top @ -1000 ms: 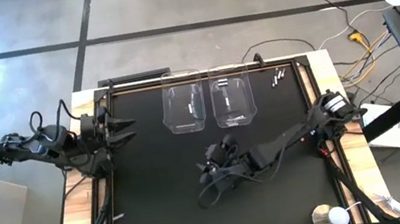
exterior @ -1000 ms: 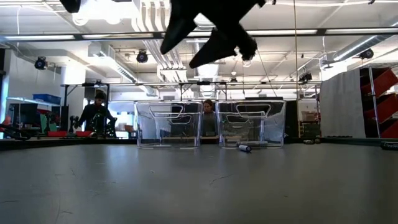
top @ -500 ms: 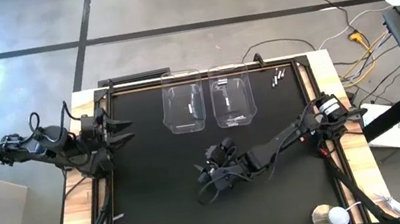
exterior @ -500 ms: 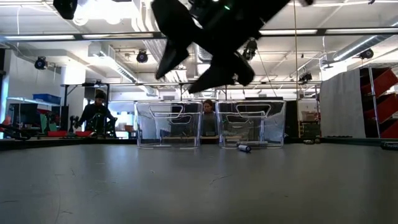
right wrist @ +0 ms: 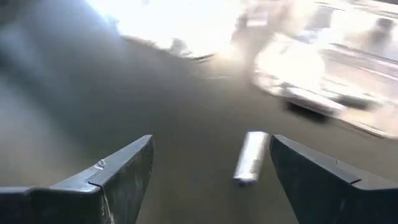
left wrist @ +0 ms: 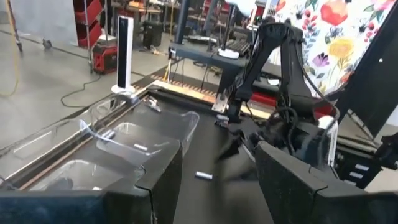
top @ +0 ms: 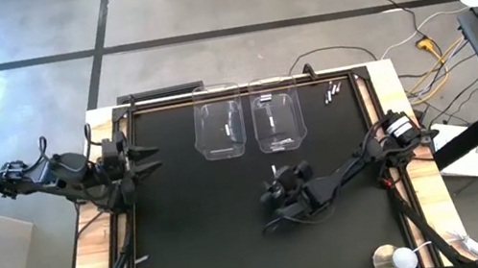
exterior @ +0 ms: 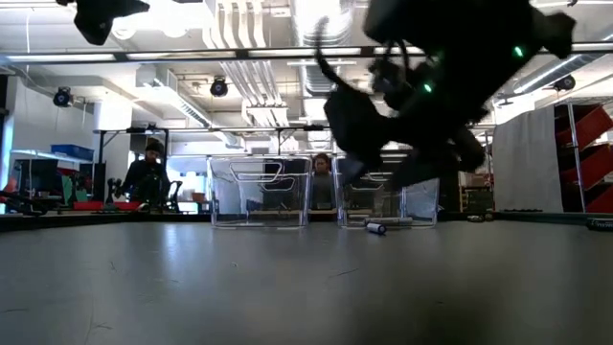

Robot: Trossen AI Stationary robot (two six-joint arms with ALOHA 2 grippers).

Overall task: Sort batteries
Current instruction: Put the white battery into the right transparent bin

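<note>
While our right gripper (right wrist: 208, 180) hangs spread, empty, a silver battery (right wrist: 250, 157) lies flat on the mat (top: 197, 229) before the bins (top: 249, 124), long axis toward them; blur hides its markings. Left gripper (top: 141, 158) waits spread.

**Around the table: bins, disc, cables and onlookers**

In the high view a black mat (top: 195, 219) covers a table with pale wooden edges (top: 402, 107), set in the middle of the frame. Two clear plastic bins (top: 220, 129) stand side by side at upper centre of the mat, the second bin (top: 278, 120) just right of the first. A round white-and-metal disc (top: 394, 261) lies at the lower right corner. Cables (top: 417, 36) trail over the grey floor at upper right, and a dark line (top: 203, 35) crosses the floor near the top.

In the low view two people (exterior: 147, 182) show behind the bins, one at left, another (exterior: 320, 182) near centre, under ceiling ducts (exterior: 239, 57).
</note>
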